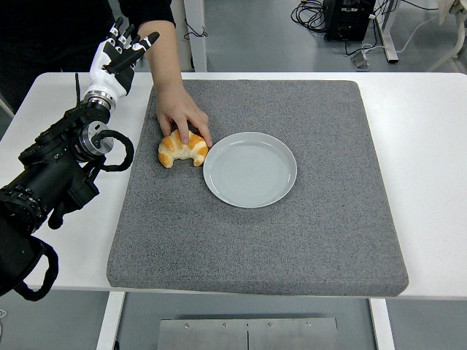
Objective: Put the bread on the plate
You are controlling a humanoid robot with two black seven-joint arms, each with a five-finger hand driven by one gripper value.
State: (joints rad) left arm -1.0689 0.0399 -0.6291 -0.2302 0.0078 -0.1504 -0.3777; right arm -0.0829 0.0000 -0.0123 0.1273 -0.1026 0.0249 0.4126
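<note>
A golden croissant (182, 149) lies on the grey mat (292, 233), just left of the empty pale plate (250, 169) and almost touching its rim. A person's hand (181, 114) reaches down from the top and rests its fingers on the croissant. My left hand (120, 49), white and black, is raised over the table's far left, above and to the left of the croissant, with its fingers spread and holding nothing. My right arm does not show.
The grey mat covers most of the white table (430, 146). The person's dark sleeve and torso (66, 29) stand at the top left, close behind my left hand. My black left forearm (51, 182) lies over the table's left edge.
</note>
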